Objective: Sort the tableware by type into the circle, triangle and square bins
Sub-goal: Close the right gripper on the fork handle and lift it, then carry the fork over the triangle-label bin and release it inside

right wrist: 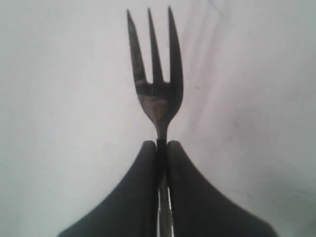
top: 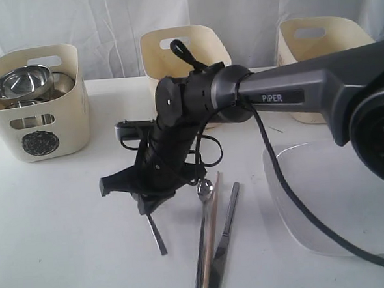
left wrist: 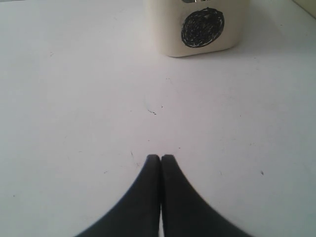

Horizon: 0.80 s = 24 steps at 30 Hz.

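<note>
Now the large white plate (top: 333, 207) lies lower right, and the circle bin (top: 37, 121) stands upper left with steel bowls (top: 22, 82) inside. At lower centre the right gripper (right wrist: 161, 145) pinches the fork (right wrist: 157, 84) by its neck. The tines run straight ahead of the jaws and the handle trails toward the bottom edge. The left gripper (left wrist: 160, 159) is closed on nothing, facing the circle bin, so the lift looks like the right arm's.
</note>
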{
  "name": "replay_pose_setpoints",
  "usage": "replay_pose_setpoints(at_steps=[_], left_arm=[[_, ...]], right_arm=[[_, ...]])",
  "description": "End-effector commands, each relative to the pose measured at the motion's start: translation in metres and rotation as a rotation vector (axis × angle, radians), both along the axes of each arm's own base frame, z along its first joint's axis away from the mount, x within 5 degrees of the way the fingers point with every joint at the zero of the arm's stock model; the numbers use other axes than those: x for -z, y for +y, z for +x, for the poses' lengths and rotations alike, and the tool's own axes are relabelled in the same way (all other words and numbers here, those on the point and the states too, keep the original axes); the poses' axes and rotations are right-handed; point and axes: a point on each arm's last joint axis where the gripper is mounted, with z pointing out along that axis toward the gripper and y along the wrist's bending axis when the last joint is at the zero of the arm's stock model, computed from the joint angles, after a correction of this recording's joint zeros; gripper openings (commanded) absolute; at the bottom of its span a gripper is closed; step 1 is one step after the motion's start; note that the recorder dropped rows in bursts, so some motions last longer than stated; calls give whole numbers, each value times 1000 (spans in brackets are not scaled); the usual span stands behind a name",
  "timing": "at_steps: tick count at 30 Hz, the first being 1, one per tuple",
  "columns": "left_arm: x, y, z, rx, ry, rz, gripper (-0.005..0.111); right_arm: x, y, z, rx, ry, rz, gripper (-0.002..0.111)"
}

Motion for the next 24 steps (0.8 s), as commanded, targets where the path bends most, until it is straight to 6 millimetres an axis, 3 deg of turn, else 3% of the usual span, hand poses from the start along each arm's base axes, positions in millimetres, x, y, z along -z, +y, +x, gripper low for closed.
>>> replay_pose_setpoints(at_steps=[1, 4, 6, 10, 19, 24], left_arm=[[0, 0, 0, 1, -2, -2, 1], [0, 0, 0, 1, -2, -2, 1], [0, 0, 0, 1, -2, -2, 1], [0, 0, 0, 1, -2, -2, 1], [0, 0, 0, 1, -2, -2, 1], [0, 0, 0, 1, -2, -2, 1]], right_arm=[[-35, 1, 4, -58, -67, 80, 0], [-50, -3, -2, -172, -40, 106, 0], [-60, -13, -6, -243, -3, 88, 0], [-76, -44, 2, -221, 4, 78, 0], [-137, -141, 27, -154, -192, 235, 0], [-152, -202, 44, -60, -344, 326, 0]])
